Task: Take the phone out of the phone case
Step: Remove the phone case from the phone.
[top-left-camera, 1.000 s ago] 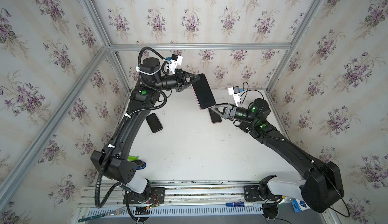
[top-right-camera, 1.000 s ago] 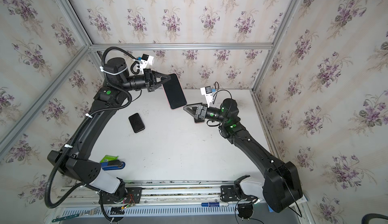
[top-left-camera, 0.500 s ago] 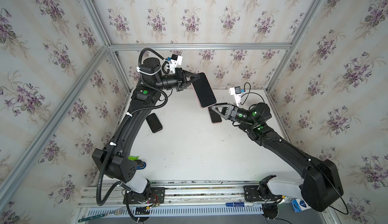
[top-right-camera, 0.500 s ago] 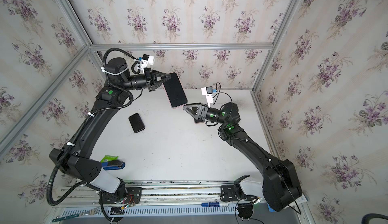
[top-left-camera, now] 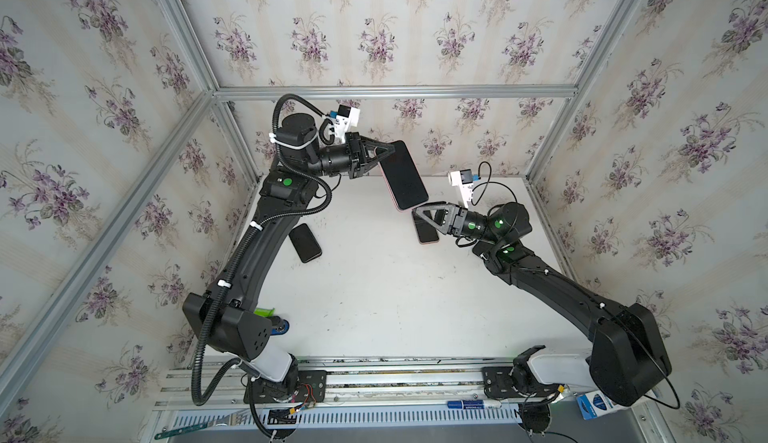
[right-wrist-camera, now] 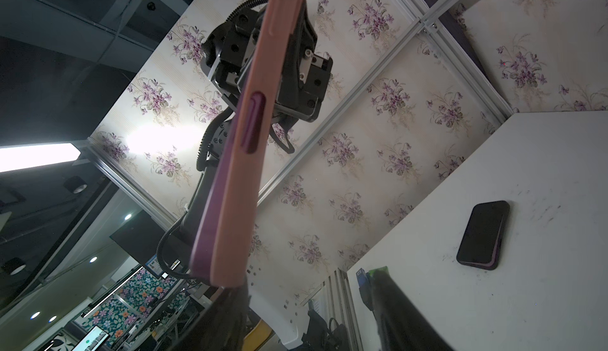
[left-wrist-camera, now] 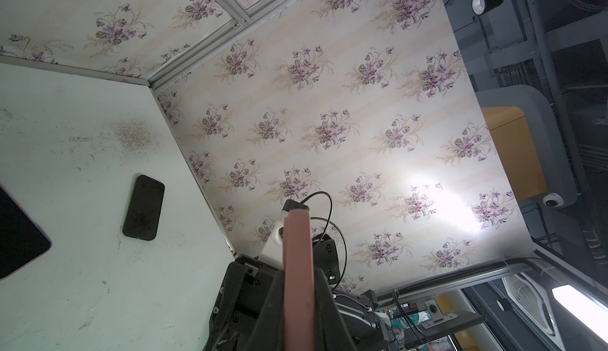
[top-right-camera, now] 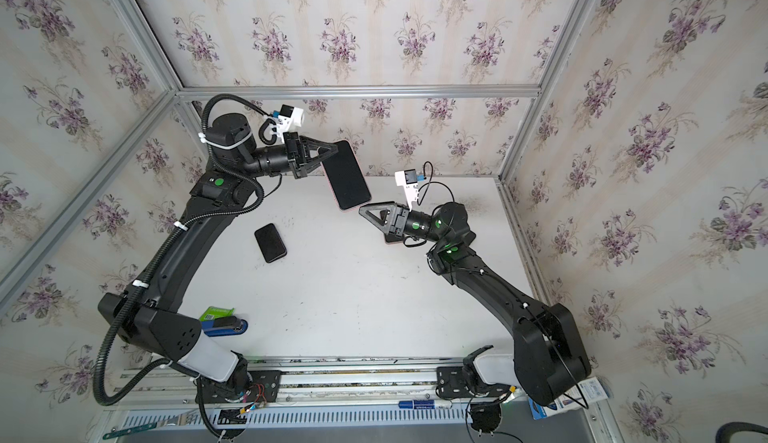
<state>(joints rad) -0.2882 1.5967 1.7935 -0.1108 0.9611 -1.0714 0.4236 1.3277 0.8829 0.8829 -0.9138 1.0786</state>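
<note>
The right claw [top-left-camera: 419, 212] has come up, spread wide, to the low end of the phone [top-left-camera: 405, 177], which the left claw [top-left-camera: 388, 153] pinches up in the air in its case [right-wrist-camera: 240, 175], so it looks ready to grab.

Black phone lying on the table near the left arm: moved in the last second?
No. The black phone keeps the same spot and angle against the table's left edge in both top views.
</note>
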